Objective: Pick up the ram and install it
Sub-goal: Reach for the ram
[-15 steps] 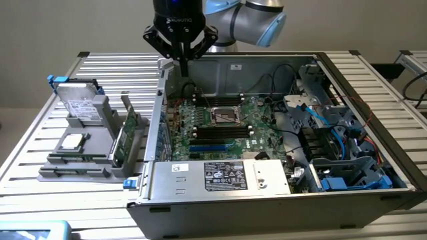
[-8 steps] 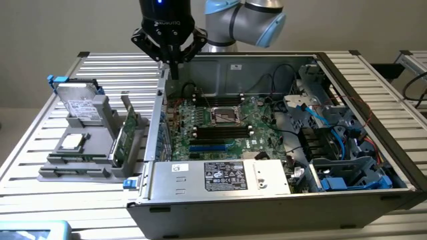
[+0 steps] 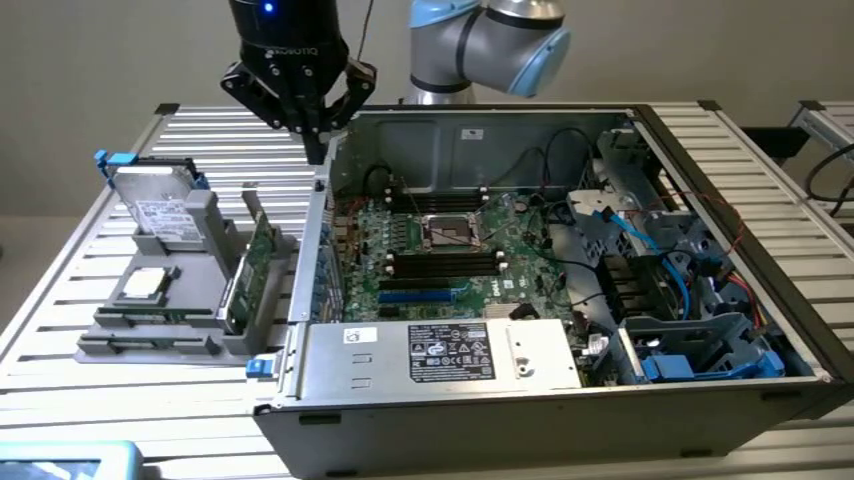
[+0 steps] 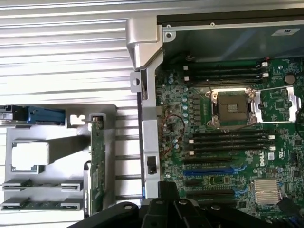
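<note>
On the slatted metal table the biggest thing is the open computer case. In it we see the green motherboard with its bare processor socket, long black memory slots on either side of the socket that look empty to us, a boxed power supply along the near wall, and blue cables toward the exterior view's right. Just beside the case, on the exterior view's left, stands a grey parts tray. It holds a hard drive at its far end, a tall green expansion card upright along the side nearest the case, a square processor in a shallow pocket, and, in the low slots at its near end, the ram, a thin dark-green stick lying along its slot, untouched. The gripper hangs high over the case wall between tray and motherboard, its fingers pressed together on nothing, well apart from the ram. We judge the task to be at its very start, the approach to the pick: nothing lifted, nothing seated. Taking the stick calls, in our view, for the fingers to part and come down squarely over its long edges, clear of the taller card near it
</note>
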